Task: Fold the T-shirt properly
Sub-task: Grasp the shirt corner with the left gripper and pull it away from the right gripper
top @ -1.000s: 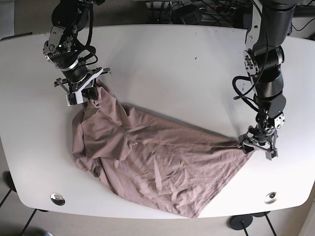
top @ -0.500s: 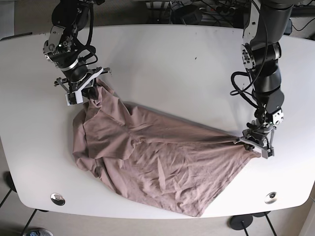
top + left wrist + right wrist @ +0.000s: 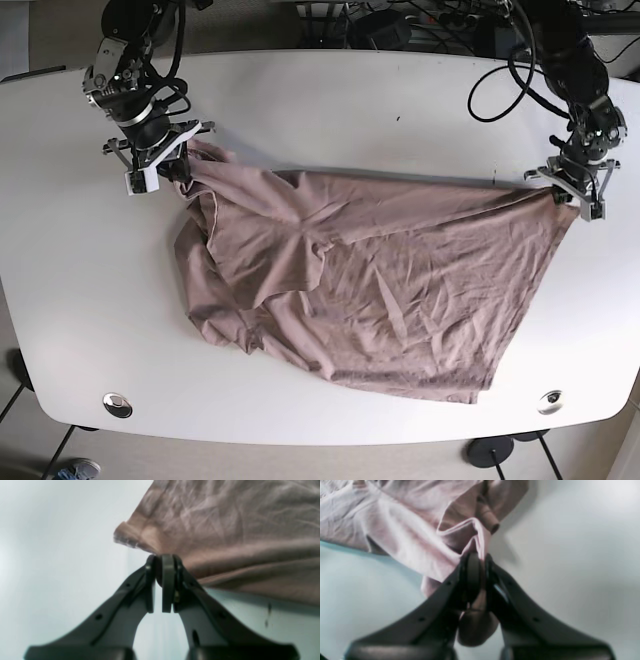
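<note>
— Where's the shirt sitting from where you stand?

— The mauve T-shirt [image 3: 370, 280] is spread across the middle of the white table [image 3: 320, 110], stretched taut along its far edge between the two arms. Its near part lies wrinkled, and it's bunched in folds on the side below the right gripper.

— And the grippers?

— The right gripper [image 3: 158, 165] is clamped on a bunched corner of cloth; in its wrist view the fabric is pinched between the closed fingers [image 3: 472, 572]. The left gripper [image 3: 572, 185] is at the opposite corner, jaws pressed together on the hem [image 3: 130, 540].

— Anything nearby?

— A round metal fitting [image 3: 117, 404] near the table's front edge and another [image 3: 550, 402] at the other front corner, both well apart from the shirt. Cables [image 3: 420, 20] lie beyond the far edge.
</note>
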Robot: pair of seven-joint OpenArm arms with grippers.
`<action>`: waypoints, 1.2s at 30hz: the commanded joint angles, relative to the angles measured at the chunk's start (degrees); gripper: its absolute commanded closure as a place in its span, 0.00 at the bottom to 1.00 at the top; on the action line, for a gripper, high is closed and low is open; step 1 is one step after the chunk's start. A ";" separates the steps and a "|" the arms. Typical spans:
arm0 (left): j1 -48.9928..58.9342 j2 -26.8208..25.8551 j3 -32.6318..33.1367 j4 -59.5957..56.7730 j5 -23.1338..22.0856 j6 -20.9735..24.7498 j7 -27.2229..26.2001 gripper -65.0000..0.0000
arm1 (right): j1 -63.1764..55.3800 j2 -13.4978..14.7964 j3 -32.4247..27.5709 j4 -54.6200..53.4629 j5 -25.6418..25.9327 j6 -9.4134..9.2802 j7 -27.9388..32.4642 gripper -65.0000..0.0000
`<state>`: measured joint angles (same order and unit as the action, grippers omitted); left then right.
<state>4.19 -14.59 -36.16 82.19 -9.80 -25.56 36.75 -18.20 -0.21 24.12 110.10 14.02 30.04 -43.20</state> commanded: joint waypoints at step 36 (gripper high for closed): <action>-14.34 1.89 -8.63 -17.36 -0.09 -4.99 9.09 0.44 | -4.62 0.34 -0.34 1.15 4.66 0.33 1.40 0.97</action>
<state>-10.17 -13.04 -44.86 65.14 -10.81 -30.46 42.59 -22.96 -0.19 23.66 110.15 17.45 30.04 -43.11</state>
